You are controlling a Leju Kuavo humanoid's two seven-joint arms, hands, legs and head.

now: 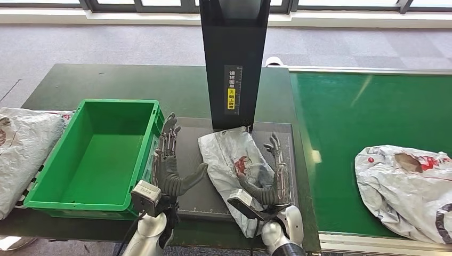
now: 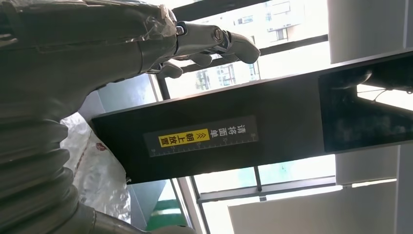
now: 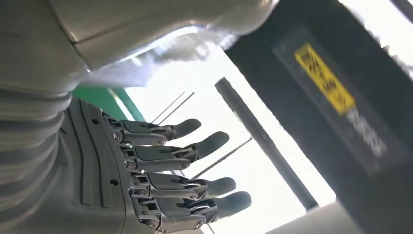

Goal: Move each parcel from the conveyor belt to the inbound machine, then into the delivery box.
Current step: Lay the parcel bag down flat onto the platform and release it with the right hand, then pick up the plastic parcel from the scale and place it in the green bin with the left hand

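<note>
While a white crinkled plastic parcel with red print (image 1: 233, 165) lies on the dark flat platform of the inbound machine (image 1: 193, 198), under its tall black scanner column with the yellow label (image 1: 233, 58), we judge ourselves at the middle step: the parcel is at the machine and has not yet gone into the green plastic delivery box (image 1: 64, 198), which stands just to the left of the platform on the dark green worktop (image 1: 106, 80). Our right hand (image 1: 269, 178) lies against the right side of the parcel, fingers spread and stretched forward, thumb reaching over the plastic; we see touch, but we cannot call it a closed grip. Our left hand (image 1: 171, 165) stands between box and parcel, fingers apart, thumb pointing toward the parcel, holding nothing. Next, we reckon, both hands must close in on the slack bag from either side and carry it left over the box wall. A second white plastic parcel (image 1: 408, 186) waits on the green conveyor belt (image 1: 373, 106).
</note>
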